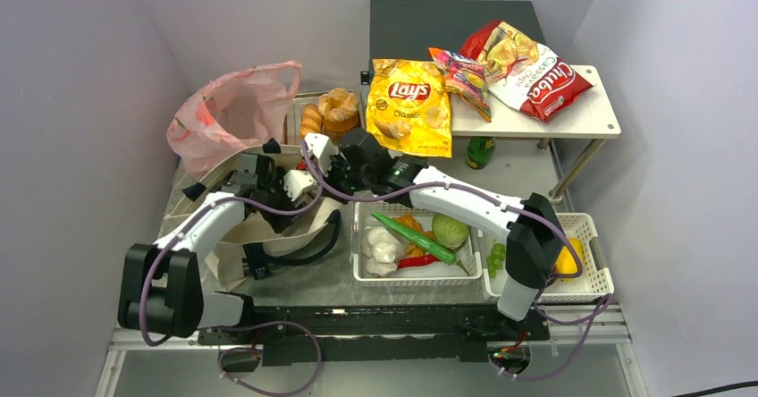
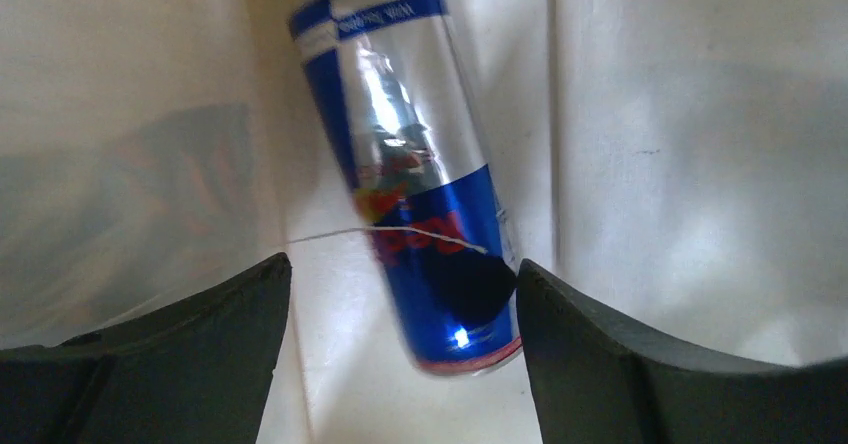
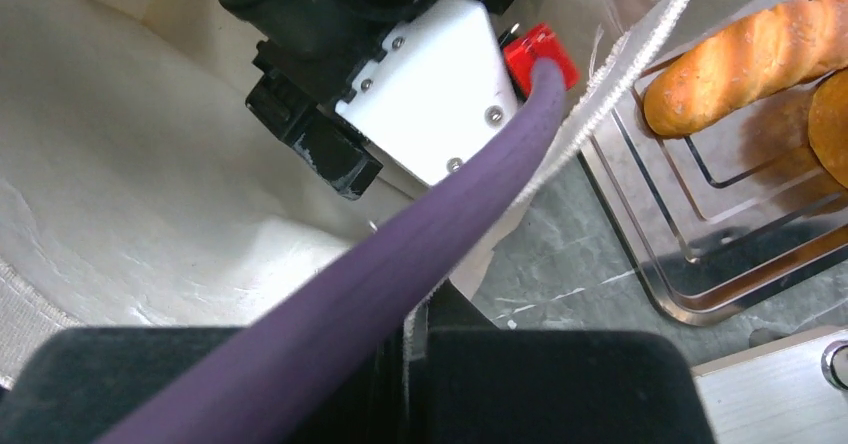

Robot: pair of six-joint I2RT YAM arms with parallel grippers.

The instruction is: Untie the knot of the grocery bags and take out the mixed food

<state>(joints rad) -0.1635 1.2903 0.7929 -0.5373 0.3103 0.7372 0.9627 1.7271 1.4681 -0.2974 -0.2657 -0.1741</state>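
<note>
Left gripper (image 2: 400, 294) points down, jaws wide apart. Right gripper (image 3: 415, 349) is closed, its arm stretched across to the left. The left wrist (image 3: 420, 94) sits just ahead of it.

Tote walls crowd both sides of the left gripper (image 2: 402, 264) inside the beige tote (image 1: 268, 232), where a blue-and-silver can (image 2: 410, 164) lies in the gap between its parted fingers (image 2: 200, 354). A purple cable (image 3: 400, 284) crosses the tote's mouth. White baskets (image 1: 416, 280) fill the near right of the bench (image 1: 313, 279). A bare strip shows along the near edge between tote and baskets.
</note>
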